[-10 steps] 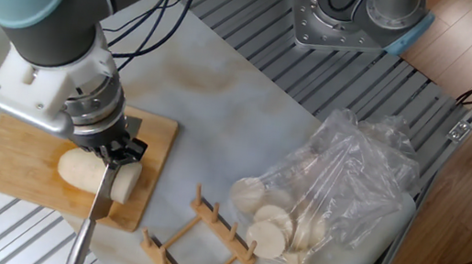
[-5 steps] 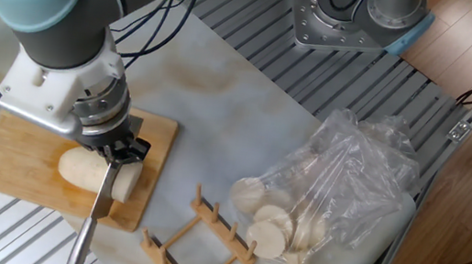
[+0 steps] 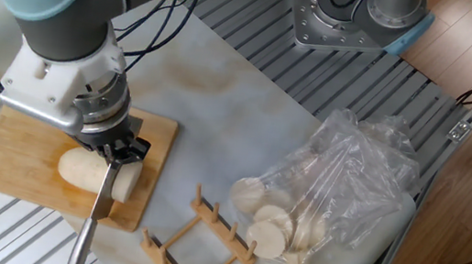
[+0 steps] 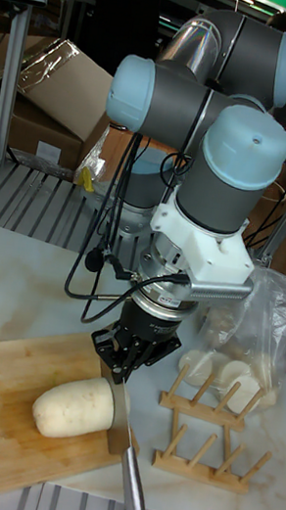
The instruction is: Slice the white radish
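Fingers [image 4: 127, 363] closed on the knife [image 4: 127, 450]; the arm has shifted slightly, blade at the radish [image 4: 73, 408] flat end: slice nearly severed.

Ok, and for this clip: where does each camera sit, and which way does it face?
Fixed view: high above the table, angled down on the cutting board, white radish, wooden rack and plastic bag; shows the arm's wrist, the pincer and the robot base at top.
Tall fixed view: above the table's near edge, facing the robot; shows the whole arm above the radish, background shelves behind.
Shared: pincer shut on the knife, whose blade meets the radish, plus board, rack and bag.
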Available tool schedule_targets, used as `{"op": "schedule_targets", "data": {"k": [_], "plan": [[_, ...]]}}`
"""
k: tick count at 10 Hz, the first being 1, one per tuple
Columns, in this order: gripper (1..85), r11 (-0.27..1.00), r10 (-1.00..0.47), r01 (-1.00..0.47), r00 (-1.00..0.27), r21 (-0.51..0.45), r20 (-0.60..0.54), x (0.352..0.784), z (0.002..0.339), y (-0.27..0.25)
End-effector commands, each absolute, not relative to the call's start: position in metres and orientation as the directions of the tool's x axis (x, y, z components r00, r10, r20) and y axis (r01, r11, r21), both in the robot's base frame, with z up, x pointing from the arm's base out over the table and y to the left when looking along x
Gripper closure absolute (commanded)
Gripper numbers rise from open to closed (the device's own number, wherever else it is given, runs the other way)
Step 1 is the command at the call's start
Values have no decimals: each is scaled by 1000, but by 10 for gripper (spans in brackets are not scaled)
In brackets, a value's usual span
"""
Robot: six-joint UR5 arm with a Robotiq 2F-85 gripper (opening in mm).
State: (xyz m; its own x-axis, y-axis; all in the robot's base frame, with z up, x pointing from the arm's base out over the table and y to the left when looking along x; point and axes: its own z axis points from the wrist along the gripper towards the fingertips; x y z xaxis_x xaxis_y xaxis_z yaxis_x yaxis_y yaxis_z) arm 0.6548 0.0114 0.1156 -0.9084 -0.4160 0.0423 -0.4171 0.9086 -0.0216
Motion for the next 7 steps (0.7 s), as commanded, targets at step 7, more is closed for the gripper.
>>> {"op": "schedule_targets", "data": {"k": [7], "plan": [[693, 887, -462, -462, -886, 8, 22, 647, 125, 5]]}}
